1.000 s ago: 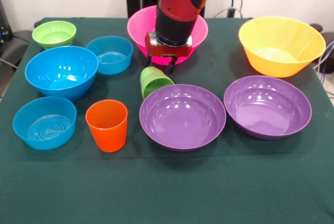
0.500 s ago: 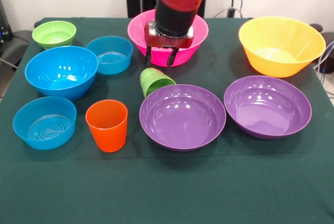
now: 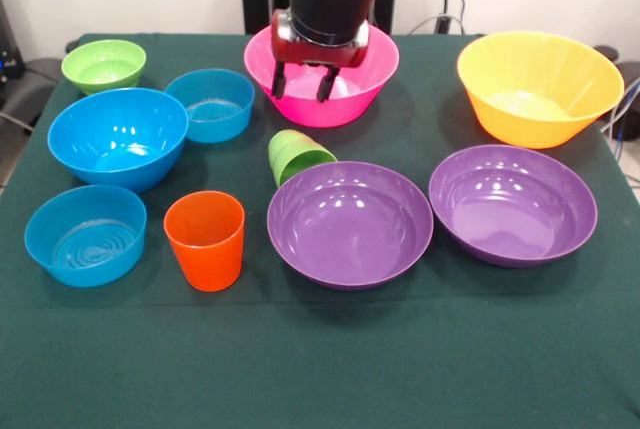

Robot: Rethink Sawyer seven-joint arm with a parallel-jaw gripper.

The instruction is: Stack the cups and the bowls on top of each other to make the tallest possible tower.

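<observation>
Nothing is stacked yet: every cup and bowl sits alone on the green table (image 3: 320, 369), which suggests you are looking at the laid-out start, each piece with room for a grasp. Nearest you, at 7 o'clock, stand a small blue bowl (image 3: 86, 235) and the orange cup (image 3: 205, 240), upright and empty. At 5 o'clock the two purple bowls (image 3: 350, 222) (image 3: 513, 203) sit side by side, empty too. The green cup (image 3: 295, 155) lies tipped on its side near the centre, just beside the left purple bowl's rim, so you would need to right it or grip it sideways. At 9 o'clock sit the large blue bowl (image 3: 118, 136), a second small blue bowl (image 3: 210, 104) and the small green bowl (image 3: 103, 64); at 2 o'clock the yellow bowl (image 3: 539, 86). Farthest, at 12 o'clock, the gripper (image 3: 302, 82) hangs in front of the pink bowl (image 3: 322, 84), fingers spread and holding nothing.
</observation>
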